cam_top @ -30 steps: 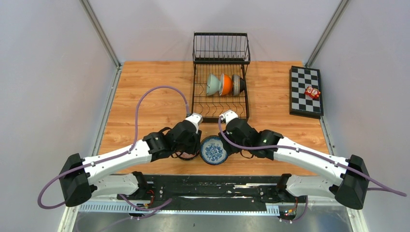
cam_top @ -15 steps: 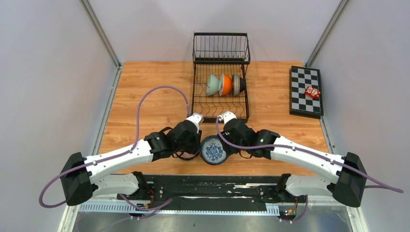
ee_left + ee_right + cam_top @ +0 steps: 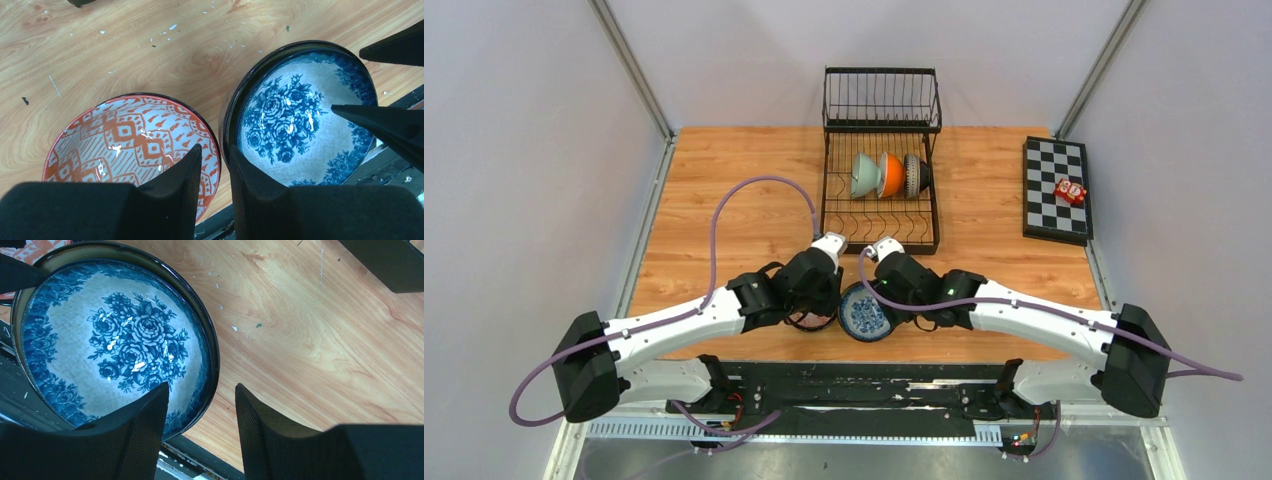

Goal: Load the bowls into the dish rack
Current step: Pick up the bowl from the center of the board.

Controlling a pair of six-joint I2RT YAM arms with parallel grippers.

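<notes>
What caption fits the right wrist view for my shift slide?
Right gripper open, one finger inside and one outside the rim of the blue-and-white floral bowl, wooden table beyond.

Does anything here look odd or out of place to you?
Only the small red toy on the checkered board at the far right; it is no dish. The wooden table also carries white flecks and scuffs.
</notes>
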